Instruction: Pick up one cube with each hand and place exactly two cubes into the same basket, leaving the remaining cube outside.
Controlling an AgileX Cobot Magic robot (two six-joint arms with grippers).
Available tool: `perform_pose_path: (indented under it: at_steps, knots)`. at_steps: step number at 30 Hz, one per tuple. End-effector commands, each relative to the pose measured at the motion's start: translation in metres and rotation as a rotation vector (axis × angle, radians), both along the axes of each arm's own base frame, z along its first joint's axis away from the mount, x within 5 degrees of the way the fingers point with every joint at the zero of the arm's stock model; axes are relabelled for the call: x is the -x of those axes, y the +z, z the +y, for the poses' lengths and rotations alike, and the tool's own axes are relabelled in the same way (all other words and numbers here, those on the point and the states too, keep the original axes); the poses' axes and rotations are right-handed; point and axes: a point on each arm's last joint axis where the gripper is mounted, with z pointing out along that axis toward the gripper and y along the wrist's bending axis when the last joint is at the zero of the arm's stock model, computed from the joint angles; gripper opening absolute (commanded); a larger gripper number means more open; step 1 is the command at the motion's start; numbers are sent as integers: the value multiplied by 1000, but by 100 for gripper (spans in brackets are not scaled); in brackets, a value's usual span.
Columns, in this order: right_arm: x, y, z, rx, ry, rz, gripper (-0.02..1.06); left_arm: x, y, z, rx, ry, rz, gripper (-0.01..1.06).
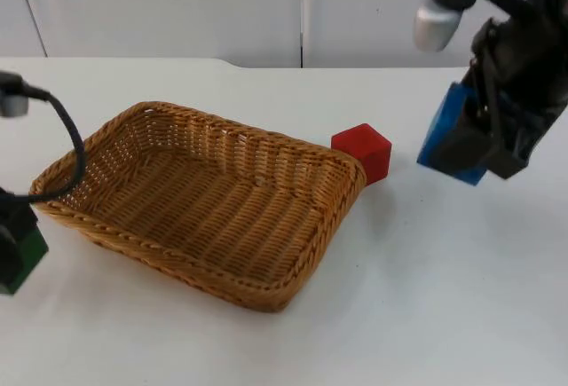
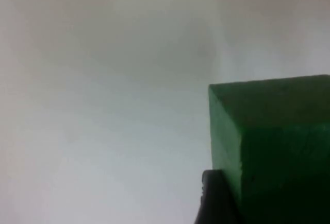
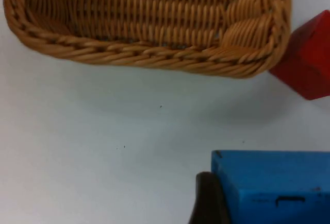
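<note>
A woven wicker basket (image 1: 124, 226) lies in the middle of the table, with nothing inside it. Its rim (image 3: 154, 54) also shows in the right wrist view. My left gripper (image 1: 13, 235) hangs just off the basket's left edge, shut on a green cube (image 1: 22, 257), which appears close up in the left wrist view (image 2: 273, 147). My right gripper (image 1: 484, 133) is raised to the right of the basket, shut on a blue cube (image 1: 448, 137) (image 3: 273, 183). A red cube (image 1: 364, 151) (image 3: 307, 62) rests on the table against the basket's far right corner.
The grey partition wall (image 1: 177, 4) closes off the back of the table. White table surface (image 1: 426, 297) stretches in front of and to the right of the basket.
</note>
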Motion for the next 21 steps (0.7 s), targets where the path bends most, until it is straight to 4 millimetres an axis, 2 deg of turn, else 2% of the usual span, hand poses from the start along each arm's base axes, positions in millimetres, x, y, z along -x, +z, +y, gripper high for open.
perform_pose_path:
  at_steps: [1, 6, 16, 21]
  knots:
    - [4, 10, 1, -20, -2, -17, 0, 1, 14, -1, 4, 5, -55, 0]
    - [5, 13, 0, -29, -14, -18, 0, 4, 27, -1, 8, 5, -116, 0]
    - [4, 13, 0, -37, -23, -29, 0, 1, 32, -3, 37, 30, -181, 0]
    - [0, 18, 5, -136, -88, -41, 0, -3, 34, -4, 57, 49, -224, 0]
